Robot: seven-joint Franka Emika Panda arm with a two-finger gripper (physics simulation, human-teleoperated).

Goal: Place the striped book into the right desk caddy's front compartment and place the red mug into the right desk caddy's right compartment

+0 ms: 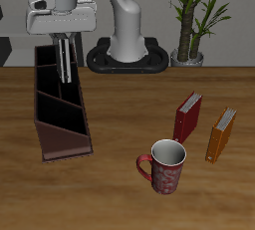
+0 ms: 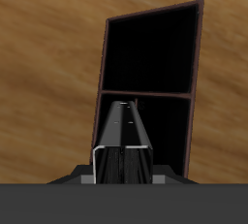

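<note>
Wood-grain table (image 1: 120, 194), potted plant (image 1: 194, 15) behind

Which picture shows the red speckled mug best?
The exterior view. There the dark red speckled mug stands upright on the wooden table near its front edge, with its handle and pale grey inside both plain to see. The wrist view shows none of it, only the long dark maroon-brown box caddy and a book held in the fingers.

Caddy (image 1: 60, 115): dark maroon-brown walls, black inside. Mug (image 1: 165, 166): dark red, speckled, pale grey interior. Two books stand on the brown wood-grain table (image 1: 120, 194): one plain red (image 1: 186, 117), one orange (image 1: 220, 134). Gripper (image 1: 66, 75): grey fingers under a white arm.
</note>
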